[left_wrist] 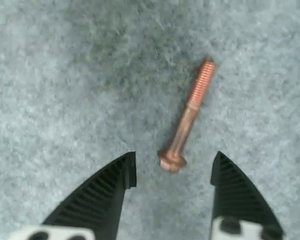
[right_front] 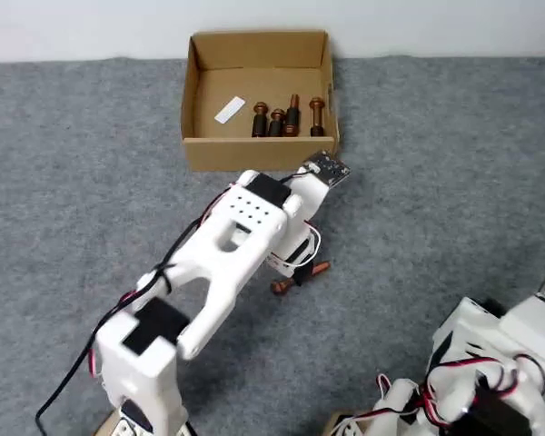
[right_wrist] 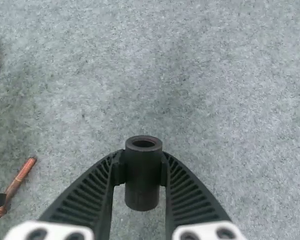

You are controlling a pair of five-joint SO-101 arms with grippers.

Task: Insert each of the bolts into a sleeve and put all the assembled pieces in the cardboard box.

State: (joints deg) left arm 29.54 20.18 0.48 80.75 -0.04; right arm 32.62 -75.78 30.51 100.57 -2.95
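Note:
A copper bolt [left_wrist: 186,118] lies flat on the grey carpet, its flanged head between the black fingers of my open left gripper [left_wrist: 174,170], which hangs just above it. From overhead the same bolt [right_front: 300,276] peeks out beside the left arm's wrist [right_front: 291,243]. My right gripper [right_wrist: 142,172] is shut on a black sleeve [right_wrist: 142,170], held upright with its bore facing up; the bolt [right_wrist: 12,187] lies off to one side of it. The cardboard box [right_front: 259,150] at the back holds several assembled bolt-and-sleeve pieces [right_front: 288,118].
A white slip [right_front: 230,110] lies in the box. The right arm [right_front: 490,363] sits folded at the front right corner. Open grey carpet spreads left and right of the box.

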